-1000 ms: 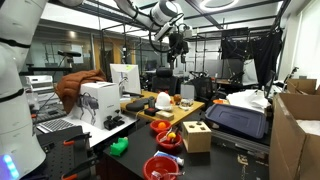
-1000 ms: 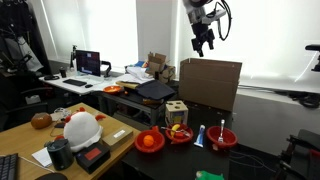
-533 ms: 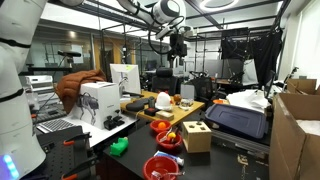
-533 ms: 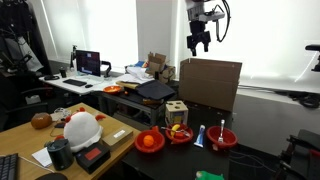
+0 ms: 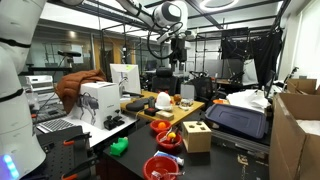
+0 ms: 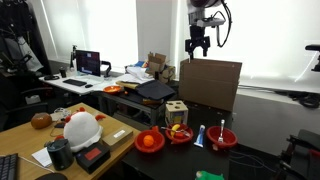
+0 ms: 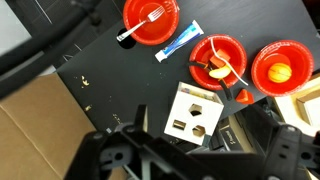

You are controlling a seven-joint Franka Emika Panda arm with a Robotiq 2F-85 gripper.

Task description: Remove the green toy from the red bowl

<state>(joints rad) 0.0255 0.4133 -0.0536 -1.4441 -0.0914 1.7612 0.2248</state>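
**Open gripper hung high over cluttered table**

The gripper [image 6: 198,50] hovered with its jaws spread wide and empty, well above the black table [image 7: 110,60]. Directly beneath it in the wrist view sat a wooden block box [image 7: 197,112], with a small red vessel [image 7: 218,58] of coloured pieces just beyond. The red bowl [image 6: 222,138], holding a white fork [image 7: 140,26], stood farther out. The green toy [image 5: 119,147] lay on the tabletop far below, outside that bowl.

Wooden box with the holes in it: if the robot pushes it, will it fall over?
Probably not. The wooden box looks blocky and sits flat on the black table, so it would likely slide. It looks hard, not squishy. The holes hint it is hollow, so maybe fairly light.
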